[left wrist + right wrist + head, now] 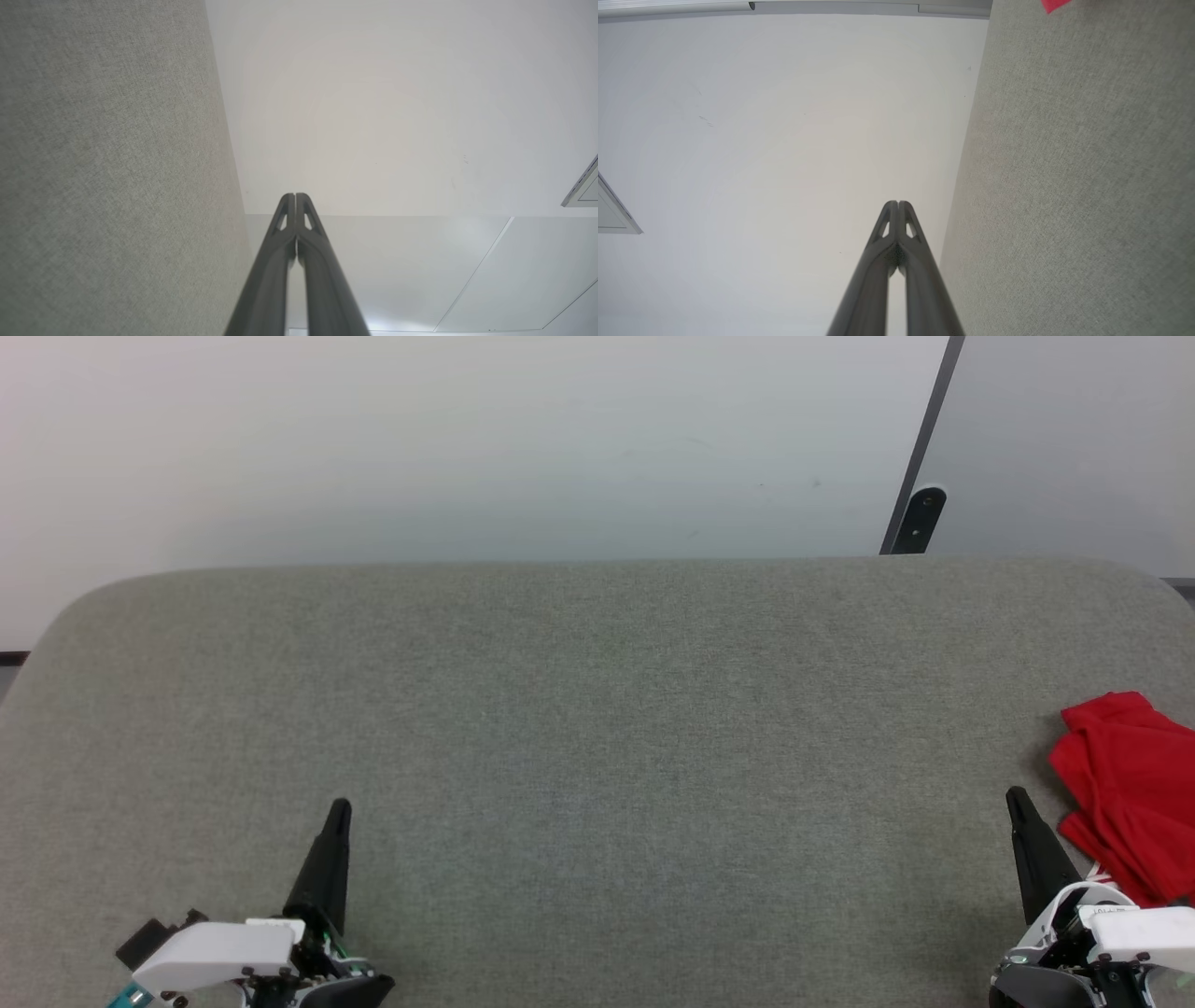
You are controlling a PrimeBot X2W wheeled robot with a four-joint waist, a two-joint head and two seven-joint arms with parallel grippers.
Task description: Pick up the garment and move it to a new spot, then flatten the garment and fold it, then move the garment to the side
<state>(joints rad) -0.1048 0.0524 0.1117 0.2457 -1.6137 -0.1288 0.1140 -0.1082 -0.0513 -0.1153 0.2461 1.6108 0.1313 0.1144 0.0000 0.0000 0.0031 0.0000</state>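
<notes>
Red garment (1130, 793) is laid bunched at right edge of grey tabletop (597, 709), left end effector (340, 807) and right end effector (1016, 795) are pressed together

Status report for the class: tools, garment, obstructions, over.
Left tool shut, empty. Right tool shut, empty. Garment bunched on grey surface, beside right tool. Nothing between them.

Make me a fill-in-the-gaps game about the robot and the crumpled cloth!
The bunched-up garment is coloured ____.
The fabric surface under it is coloured ____.
The left gripper and right gripper both have their fingers ____.
The garment lies nearest the ____ gripper.
Missing words: red; grey; shut; right.
</notes>
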